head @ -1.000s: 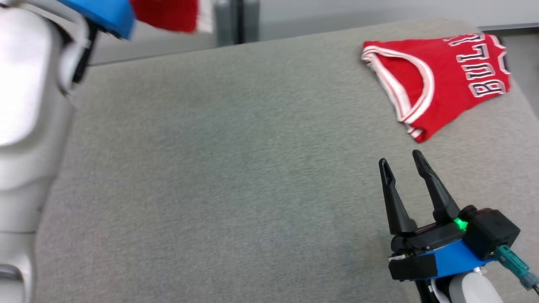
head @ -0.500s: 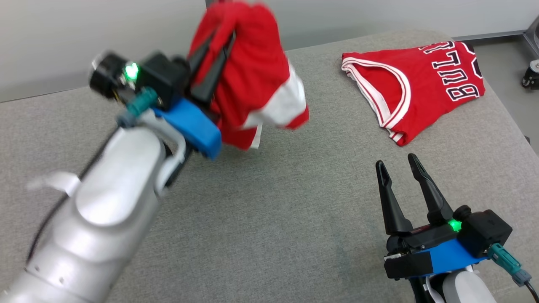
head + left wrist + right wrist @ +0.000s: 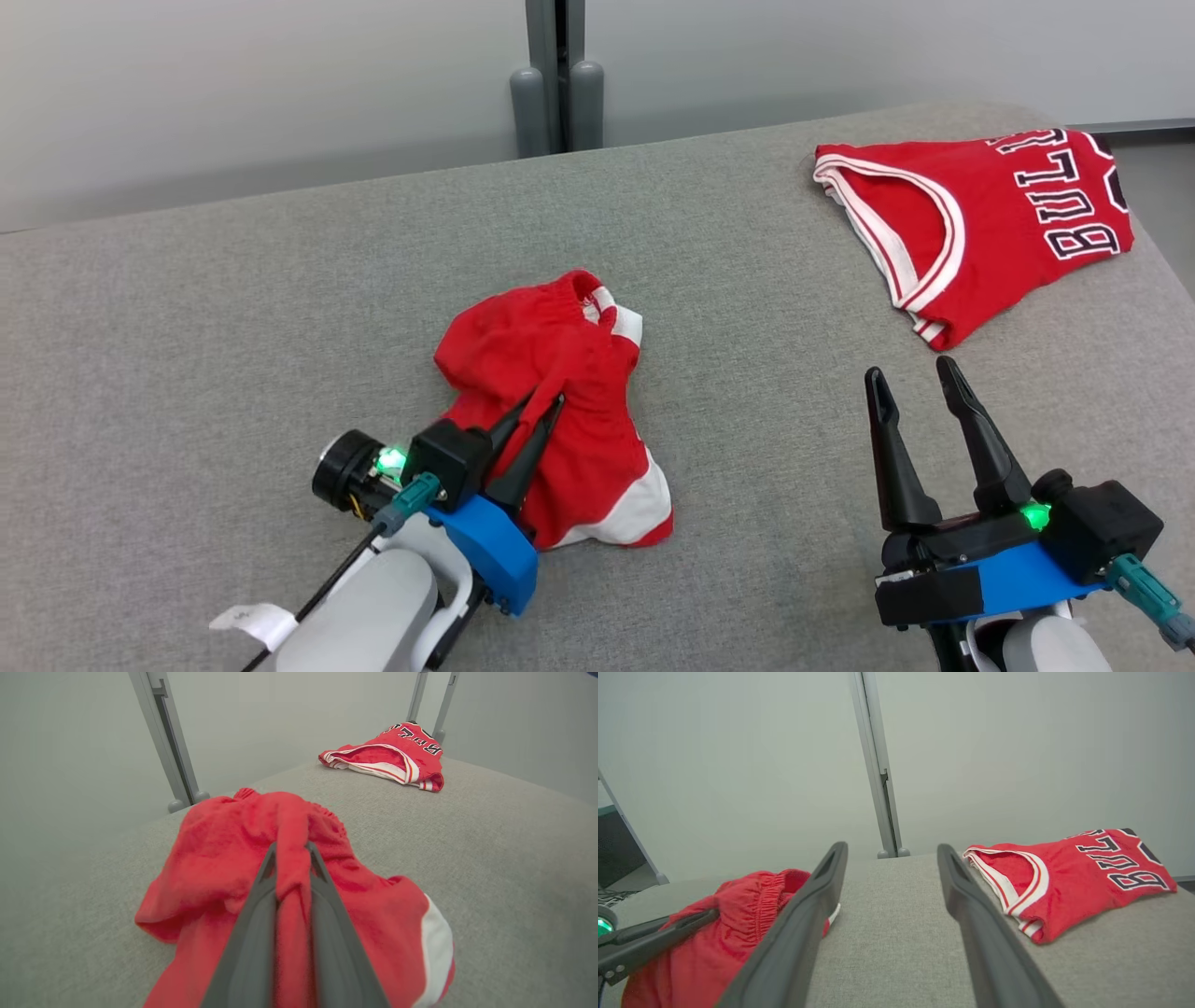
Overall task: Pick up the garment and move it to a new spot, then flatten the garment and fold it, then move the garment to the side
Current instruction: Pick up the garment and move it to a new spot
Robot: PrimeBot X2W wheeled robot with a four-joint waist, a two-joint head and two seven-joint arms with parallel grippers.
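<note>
At the left, the left gripper (image 3: 544, 403) lies low over the grey padded surface (image 3: 233, 327), its two dark fingers drawn narrow and pinching a raised ridge of the red shorts (image 3: 569, 355). In the left wrist view that fold of cloth stands up between the fingers of the left gripper (image 3: 290, 849) and runs on past their tips. The shorts (image 3: 210, 858) lie crumpled on the padding under and around the fingers, not spread flat. Their long axis runs roughly in line with the fingers: the gathered elastic waistband points away, just beyond the fingertips, while the white-panelled leg hem lies back beside the gripper's blue base, on its right. Well apart to the right, the right gripper (image 3: 910, 373) hovers over bare padding with its jaws spread wide and nothing between them; its own wrist view shows the right gripper (image 3: 892, 849) framing only grey cloth, the shorts (image 3: 738, 914) off to its left. Ahead of it and to its right rests a folded red jersey (image 3: 990, 224) with white-trimmed armholes and dark lettering.
</note>
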